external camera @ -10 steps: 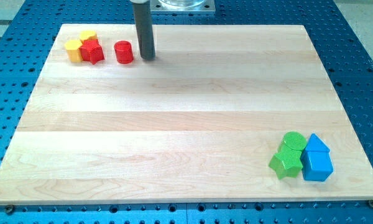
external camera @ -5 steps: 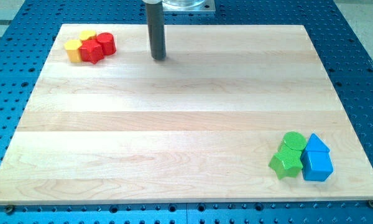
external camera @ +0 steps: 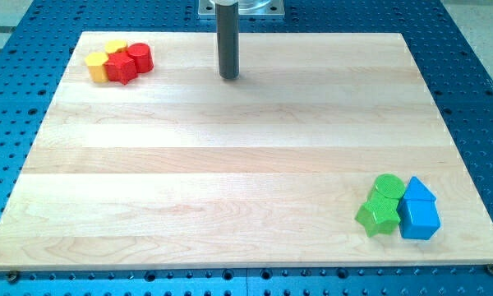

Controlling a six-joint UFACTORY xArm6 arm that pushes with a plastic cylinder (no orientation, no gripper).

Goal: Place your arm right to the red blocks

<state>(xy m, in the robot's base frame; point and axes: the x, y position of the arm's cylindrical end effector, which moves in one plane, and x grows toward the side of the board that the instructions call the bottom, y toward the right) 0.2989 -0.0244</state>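
Camera view: my tip [external camera: 229, 76] — a bare rod with nothing to spread or pinch — rests on the board [external camera: 230, 164] near the view's top, well apart to the right of the red cylinder [external camera: 140, 57] and the red star-shaped block [external camera: 121, 69]. Those two touch and are packed against two yellow blocks [external camera: 103, 61] in the top-left corner. The risk I judge: I sit too far away to count as beside them, and closing in carelessly could knock the cylinder — scattering the cluster.
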